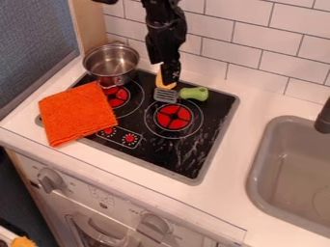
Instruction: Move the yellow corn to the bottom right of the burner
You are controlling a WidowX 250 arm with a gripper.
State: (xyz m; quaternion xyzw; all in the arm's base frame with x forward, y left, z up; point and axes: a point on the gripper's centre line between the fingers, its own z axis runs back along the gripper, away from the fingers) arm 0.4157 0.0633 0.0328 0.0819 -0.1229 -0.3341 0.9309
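Note:
The black gripper [170,76] hangs over the back part of the black burner top [213,108]. Yellow corn [159,79] shows along the gripper's left side and just below its tip, partly hidden behind it. Whether the corn is held or only beside the gripper, I cannot tell. The bottom right of the burner top, near its front corner, has a bare black surface with pale streaks.
A grey slotted spatula head [166,95] lies just below the gripper, with a green handle [195,93] to its right. A metal pot [111,62] stands back left, an orange cloth [77,114] covers the left edge, and a grey sink [290,169] is at the right.

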